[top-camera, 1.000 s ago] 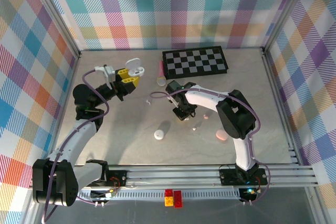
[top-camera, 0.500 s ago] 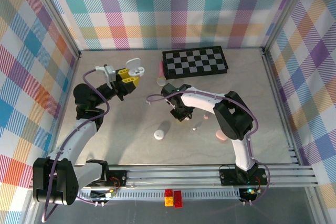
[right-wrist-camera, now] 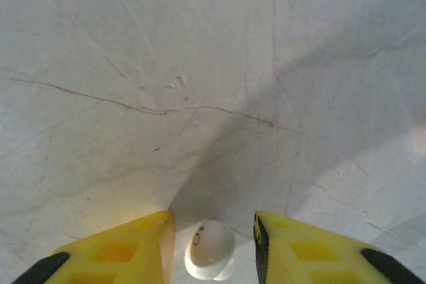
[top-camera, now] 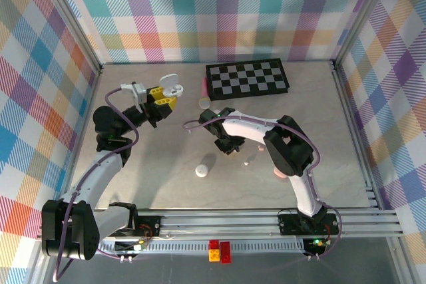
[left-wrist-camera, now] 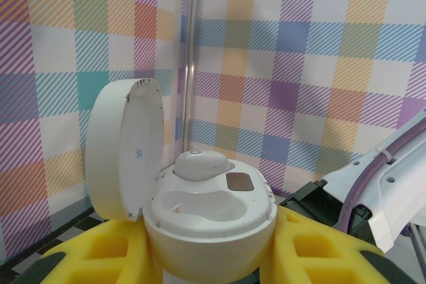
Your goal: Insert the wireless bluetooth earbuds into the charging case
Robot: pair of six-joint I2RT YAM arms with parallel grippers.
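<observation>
My left gripper (top-camera: 162, 98) is raised over the table's left half, shut on the white charging case (left-wrist-camera: 210, 224). The case's lid (left-wrist-camera: 123, 151) stands open. One white earbud (left-wrist-camera: 200, 163) sits in a well, and the well beside it is empty. My right gripper (top-camera: 226, 143) is low over the middle of the table, pointing down and open. A white earbud (right-wrist-camera: 210, 251) lies on the table between its yellow fingers (right-wrist-camera: 126, 251), with a clear gap to the right finger. Another small white earbud (top-camera: 247, 161) lies just to the right.
A black-and-white checkerboard (top-camera: 247, 78) lies at the back, with a pink-beige cylinder (top-camera: 204, 91) next to its left edge. A shut white case (top-camera: 202, 170) lies near the front centre. A pink case (top-camera: 280, 173) is partly behind my right arm.
My right gripper has turned a little in place and its jaws have widened slightly. The left arm and the case it holds have not moved.
</observation>
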